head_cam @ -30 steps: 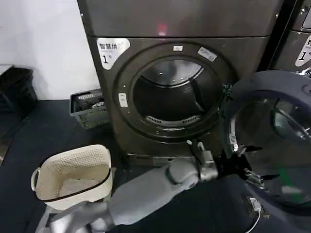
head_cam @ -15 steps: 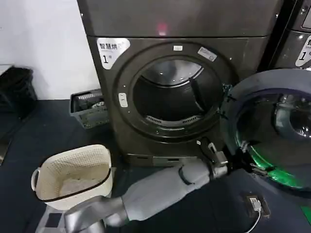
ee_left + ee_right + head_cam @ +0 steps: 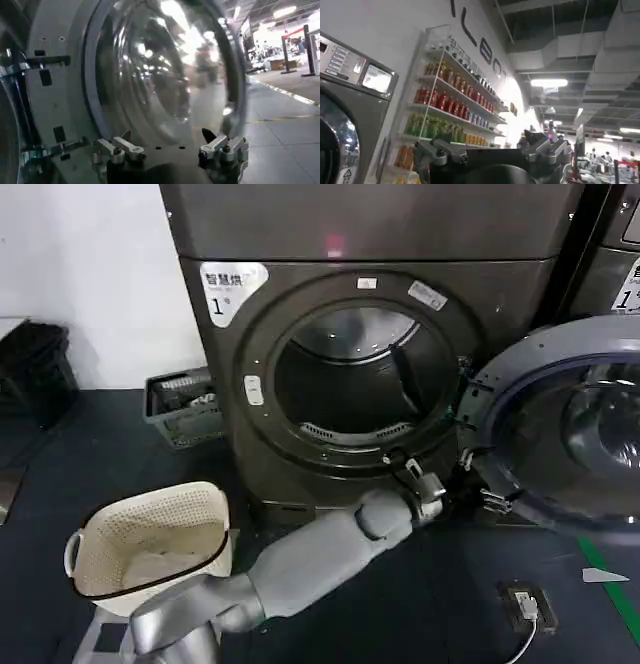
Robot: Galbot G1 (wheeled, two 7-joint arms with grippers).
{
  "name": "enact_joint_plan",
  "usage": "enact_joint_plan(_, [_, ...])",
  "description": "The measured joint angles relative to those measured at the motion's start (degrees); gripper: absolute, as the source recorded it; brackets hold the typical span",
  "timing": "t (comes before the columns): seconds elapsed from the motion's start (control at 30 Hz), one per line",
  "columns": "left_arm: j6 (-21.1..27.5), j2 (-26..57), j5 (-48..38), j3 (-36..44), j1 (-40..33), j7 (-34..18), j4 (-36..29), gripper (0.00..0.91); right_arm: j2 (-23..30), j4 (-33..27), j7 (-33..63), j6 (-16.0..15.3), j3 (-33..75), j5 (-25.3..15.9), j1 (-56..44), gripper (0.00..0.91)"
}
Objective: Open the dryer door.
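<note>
The dryer point(image 3: 360, 374) is seen in the middle of the head view, with its round hole showing dark and bare. The dryer door point(image 3: 570, 434) has been swung out to the 3 o'clock side of that hole. Its grey inner face is turned toward the robot, and it hangs from the hinge at the hole's 3 o'clock edge.

The left gripper point(image 3: 425, 484) is held low, near the 5 o'clock point of the hole and just beside the door's near edge. In the left wrist view the left gripper point(image 3: 170, 147) is seen with its fingers spread wide, and nothing is held between them. The door's glass point(image 3: 165, 75) is right in front of it.

The right gripper point(image 3: 492, 150) is parked off to the side, pointed up at a shelf of bottles point(image 3: 445, 105). Its fingers are spread apart too, and nothing is held.

The job looks almost done. To do the last bit well, the door should be pushed gently on its grey ring, not on the glass. The push should be made away from the hinge side, slowly, so the door is not bumped into the second machine point(image 3: 610, 264) behind it. The basket point(image 3: 150, 544) on the floor at 8 o'clock should be left alone.
</note>
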Motion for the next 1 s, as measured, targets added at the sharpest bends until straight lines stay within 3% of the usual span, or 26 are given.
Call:
enact_joint_plan(0.67, [0.0,0.0,-2.5,0.1,1.4,0.3,-5.1,0.907,-0.1,0.3,-0.7,1.0,-0.2,-0.1,0.1,0.907])
enact_joint_plan(0.8, [-1.1,0.0,-3.6,0.1,2.0,0.2,-7.5,0.907,-0.1,0.8,-0.3,3.0,0.4,-0.1,0.1,0.907])
enact_joint_plan(1.0, [-4.1,0.0,-6.4,0.9,2.4,1.2,-12.3,0.907,-0.2,2.0,-0.1,3.2,2.0,-0.2,-0.2,0.907])
